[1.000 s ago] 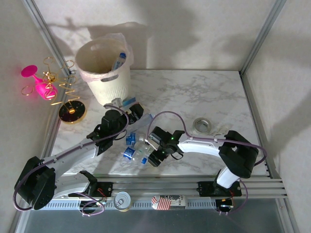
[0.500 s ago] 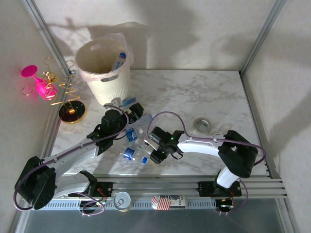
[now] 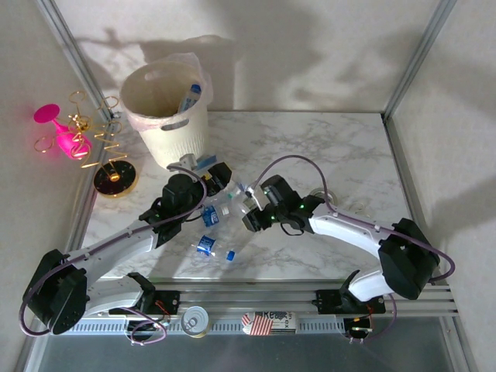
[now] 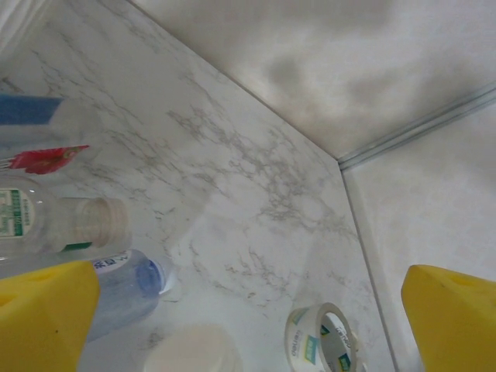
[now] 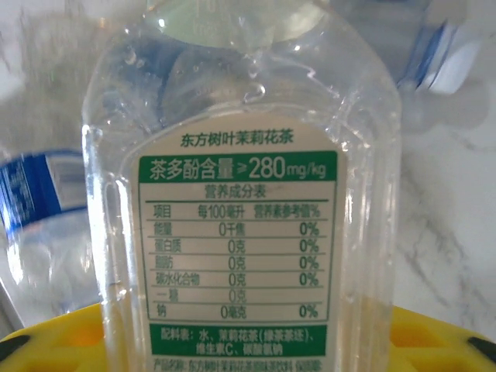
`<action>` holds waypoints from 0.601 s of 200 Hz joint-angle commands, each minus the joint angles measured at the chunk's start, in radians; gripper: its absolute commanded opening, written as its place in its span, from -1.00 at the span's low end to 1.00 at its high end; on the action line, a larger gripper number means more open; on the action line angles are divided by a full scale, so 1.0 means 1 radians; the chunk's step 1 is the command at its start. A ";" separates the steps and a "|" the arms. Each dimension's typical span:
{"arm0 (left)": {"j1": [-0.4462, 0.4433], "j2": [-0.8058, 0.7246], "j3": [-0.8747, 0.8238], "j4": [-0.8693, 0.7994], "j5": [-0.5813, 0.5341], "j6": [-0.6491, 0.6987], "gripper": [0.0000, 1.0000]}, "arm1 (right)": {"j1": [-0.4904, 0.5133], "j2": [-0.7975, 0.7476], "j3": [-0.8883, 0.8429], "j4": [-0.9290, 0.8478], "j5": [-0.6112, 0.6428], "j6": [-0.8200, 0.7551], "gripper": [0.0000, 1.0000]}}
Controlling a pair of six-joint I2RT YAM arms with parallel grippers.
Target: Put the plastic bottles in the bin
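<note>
right wrist: yellow right fingers (image 5: 442, 341) clamping clear green-labelled plastic bottle (image 5: 240, 194) | left wrist: left fingers (image 4: 46, 310) gaping wide, empty | top: bottle sitting mid marble surface (image 3: 333, 147), ribbed cream plastic bin (image 3: 194, 136) at its 11 o'clock | step: grasp looking made; next calling for lifting over rim, releasing

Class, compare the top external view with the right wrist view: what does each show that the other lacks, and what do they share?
Top external adds the layout: the cream bin at the far left with a bottle inside, the pink glass, and the tin can at the near edge. Right wrist adds close detail: the clear bottle with the printed table on its green label, and the yellow right jaws gripping it. Both share that clear bottle and the blue-labelled bottles lying on the marble table.
</note>
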 commanded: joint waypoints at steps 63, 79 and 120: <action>-0.056 0.028 0.022 0.080 0.035 -0.060 0.98 | -0.064 -0.032 0.008 0.330 -0.105 0.097 -0.04; -0.065 0.045 0.022 0.099 0.048 -0.073 0.97 | -0.065 -0.038 -0.001 0.377 -0.126 0.097 -0.04; -0.084 0.079 0.037 0.133 0.066 -0.086 0.89 | -0.064 -0.038 -0.019 0.434 -0.127 0.100 -0.04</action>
